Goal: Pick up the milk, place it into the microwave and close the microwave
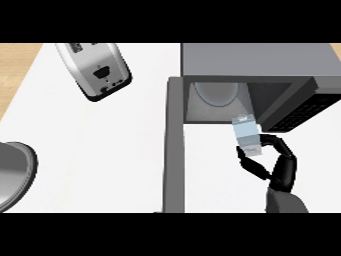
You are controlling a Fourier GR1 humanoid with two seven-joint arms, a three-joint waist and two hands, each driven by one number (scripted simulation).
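Note:
A pale blue and white milk carton (246, 133) is held tilted just in front of the open microwave (261, 65), at the mouth of its cavity. My right hand (270, 161) is curled round the carton's lower part, thumb on one side and fingers on the other. The microwave's door (174, 145) is swung wide open toward me, running down the middle of the view. Inside the cavity a round glass turntable (217, 94) shows. My left hand is not in view.
A silver toaster (95, 67) lies at the back left of the white counter (92, 150). A large grey metal pot (3, 172) sits at the left edge. Wooden floor shows at the far corners.

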